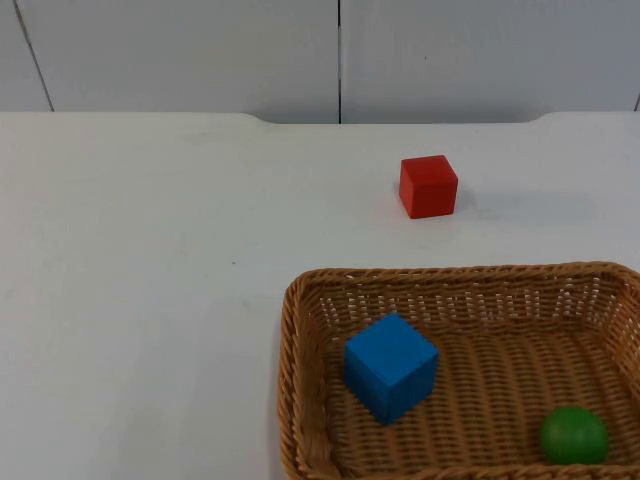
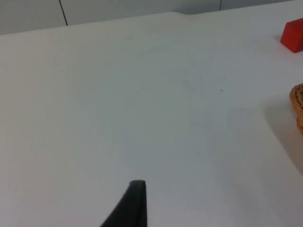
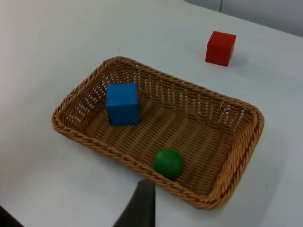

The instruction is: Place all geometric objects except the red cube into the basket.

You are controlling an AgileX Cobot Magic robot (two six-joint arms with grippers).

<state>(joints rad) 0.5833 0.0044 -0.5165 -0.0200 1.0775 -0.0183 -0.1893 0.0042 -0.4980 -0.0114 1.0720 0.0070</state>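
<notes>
I have the right gripper point(image 3: 142, 208) raised just outside the basket point(image 3: 85, 135) rim nearest the green ball point(image 3: 168, 162), blue cube point(image 3: 122, 104) and red cube point(image 3: 220, 48) beyond, its opening unreadable.

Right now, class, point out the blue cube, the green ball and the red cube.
blue cube point(image 1: 391, 366): top view, on its front corner edge.
green ball point(image 1: 574, 435): top view, on the middle of its rounded surface.
red cube point(image 3: 220, 48): right wrist view, on its near face.
</notes>
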